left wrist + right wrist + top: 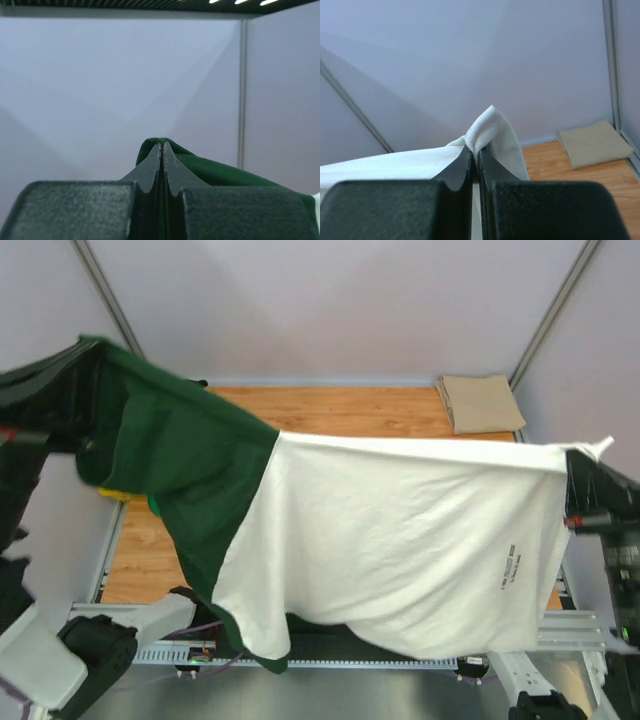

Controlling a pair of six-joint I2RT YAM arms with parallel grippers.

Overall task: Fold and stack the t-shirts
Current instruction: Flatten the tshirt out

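Note:
A cream t-shirt (pixel 400 540) with a dark green sleeve (pixel 190 460) hangs stretched in the air between my two grippers, covering most of the table. My left gripper (pixel 85 350) is high at the far left, shut on the green cloth (pixel 215 172). My right gripper (pixel 585 455) is at the right, shut on a cream corner (pixel 492 130). Small black print (pixel 510 570) shows near the shirt's right side. A folded tan t-shirt (pixel 480 402) lies at the table's back right, also in the right wrist view (pixel 592 142).
The wooden table top (pixel 340 410) shows behind the hanging shirt. A bit of yellow tray (pixel 125 496) peeks out at the left under the green cloth. Grey walls stand close at the left, right and back, with metal posts (pixel 555 310) at the back corners.

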